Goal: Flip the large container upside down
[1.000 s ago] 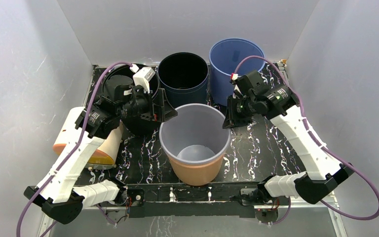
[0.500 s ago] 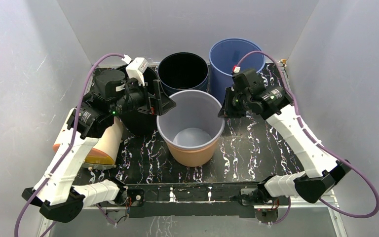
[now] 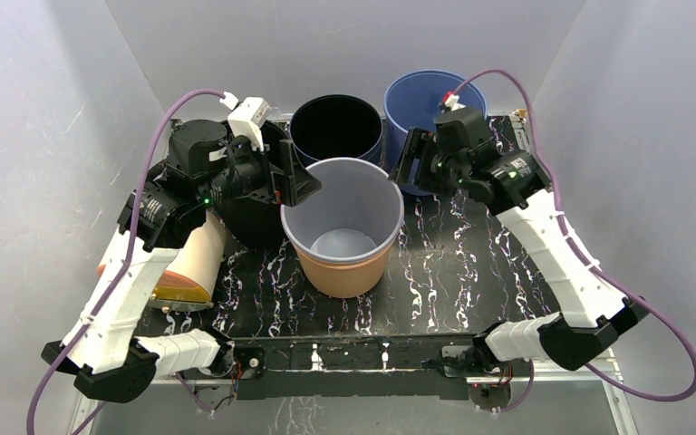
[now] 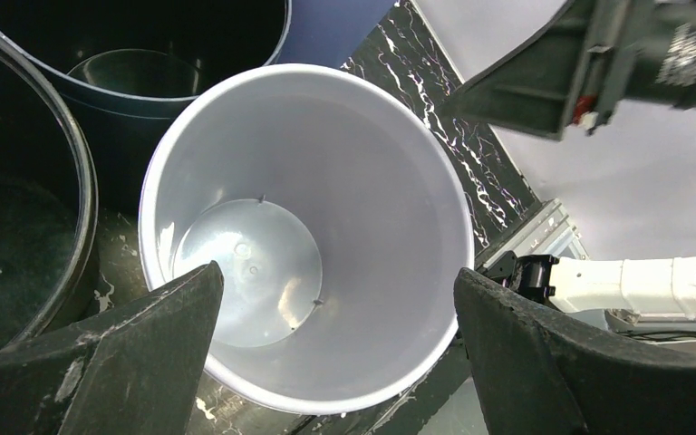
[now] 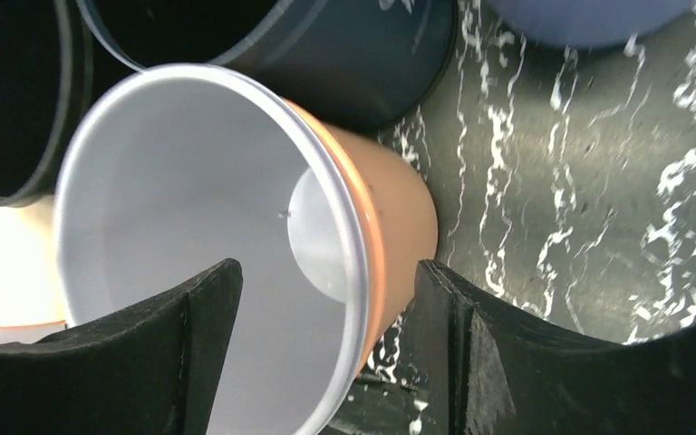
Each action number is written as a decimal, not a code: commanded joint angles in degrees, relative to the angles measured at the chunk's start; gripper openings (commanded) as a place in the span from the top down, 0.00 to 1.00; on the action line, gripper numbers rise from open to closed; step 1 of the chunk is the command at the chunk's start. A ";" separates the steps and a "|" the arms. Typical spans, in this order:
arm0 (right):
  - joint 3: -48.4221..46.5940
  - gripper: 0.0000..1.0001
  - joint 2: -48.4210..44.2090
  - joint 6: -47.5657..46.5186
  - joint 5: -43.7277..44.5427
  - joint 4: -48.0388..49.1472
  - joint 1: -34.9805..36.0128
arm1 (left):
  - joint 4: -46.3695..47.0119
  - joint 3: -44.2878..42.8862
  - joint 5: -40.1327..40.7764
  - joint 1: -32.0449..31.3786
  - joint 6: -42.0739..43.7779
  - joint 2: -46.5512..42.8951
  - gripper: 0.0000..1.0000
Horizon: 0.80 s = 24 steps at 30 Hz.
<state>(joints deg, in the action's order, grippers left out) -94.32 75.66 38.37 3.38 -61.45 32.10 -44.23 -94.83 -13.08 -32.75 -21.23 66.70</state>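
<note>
Container: large container (image 3: 344,204) stood mouth-up in the middle of the top view; orange outside, pale grey inside, nothing in it; not yet turned over
Axis: long axis ran roughly vertical, open rim towards the overhead camera; whether the base rested on the marbled table (image 3: 471,272) or hung just clear of it, I could not tell
Left gripper: left gripper (image 4: 335,290) sat at the rim's left side, jaws spread wide, nothing held; in its wrist view the container's mouth lay below and between the two fingers
Right gripper: right gripper (image 5: 326,272) sat at the rim's upper-right side, jaws also wide, nothing clasped; rim and orange wall ran between its fingers in the wrist view
Nearer arm: about even, one on each flank; left looked a shade closer; contact could not be told on either side
Neighbours: dark navy container (image 3: 336,131) just behind; blue container (image 3: 426,100) at upper right; black container (image 3: 254,227) under the left arm
Coming move: by my judgement, both sides needed a firm hold on the wall before any roll about the horizontal
Writing: none legible; no brand or label could be read
</note>
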 commanded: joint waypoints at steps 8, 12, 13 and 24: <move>-27.48 0.29 7.36 -16.67 -5.53 -8.11 0.79 | -13.80 -6.95 10.03 -0.10 0.08 1.59 0.02; -24.62 0.24 9.78 -18.96 -1.34 -3.75 14.89 | -21.61 -11.04 17.89 -0.05 -3.42 1.99 0.02; -24.46 0.22 10.83 -19.34 0.44 -2.96 18.69 | -22.80 -11.27 19.69 -0.05 -4.66 1.71 0.02; -24.24 0.13 16.75 -23.63 1.63 1.05 31.77 | -33.94 -15.64 32.28 -0.03 -18.05 0.83 0.02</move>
<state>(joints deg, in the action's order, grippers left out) -118.26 93.45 17.63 3.33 -64.31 59.88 -70.32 -104.64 13.13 -32.75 -34.68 66.96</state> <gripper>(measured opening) 0.868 0.983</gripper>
